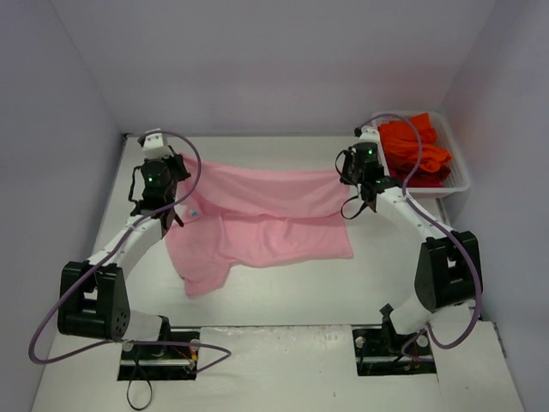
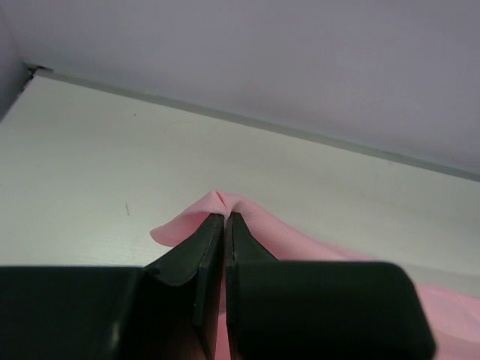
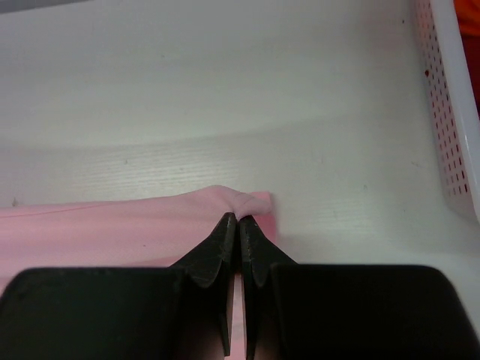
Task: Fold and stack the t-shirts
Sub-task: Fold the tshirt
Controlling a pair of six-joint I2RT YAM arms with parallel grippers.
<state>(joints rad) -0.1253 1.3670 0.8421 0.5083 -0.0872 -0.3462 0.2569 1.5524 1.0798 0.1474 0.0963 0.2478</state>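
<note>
Top view: a pink t-shirt (image 1: 266,219) lies spread across the middle of the white table (image 1: 283,296), its far edge stretched between two robot arms. The left gripper (image 1: 171,184) is at the shirt's far left corner and the right gripper (image 1: 350,176) is at its far right corner. The near part of the shirt lies rumpled, with one sleeve trailing toward the near left. At the far right, well apart from the pink shirt, orange-red t-shirts (image 1: 416,146) sit heaped in a white mesh basket (image 1: 459,184).

Left wrist view: the left gripper (image 2: 225,217) is clamped on a pinch of the pink t-shirt (image 2: 300,247), the jaws pressed together with a small peak of cloth poking out beyond the tips. The fabric runs off to the right over the table (image 2: 112,150), with the far wall behind.

Right wrist view: the right gripper (image 3: 238,219) is likewise closed tight on the pink t-shirt (image 3: 112,225), pinching its bunched corner. The cloth stretches away to the left along the table (image 3: 225,112). The basket (image 3: 450,135) stands to the right, apart from the shirt, with a sliver of the orange-red t-shirts (image 3: 471,15) showing in the top corner.
</note>
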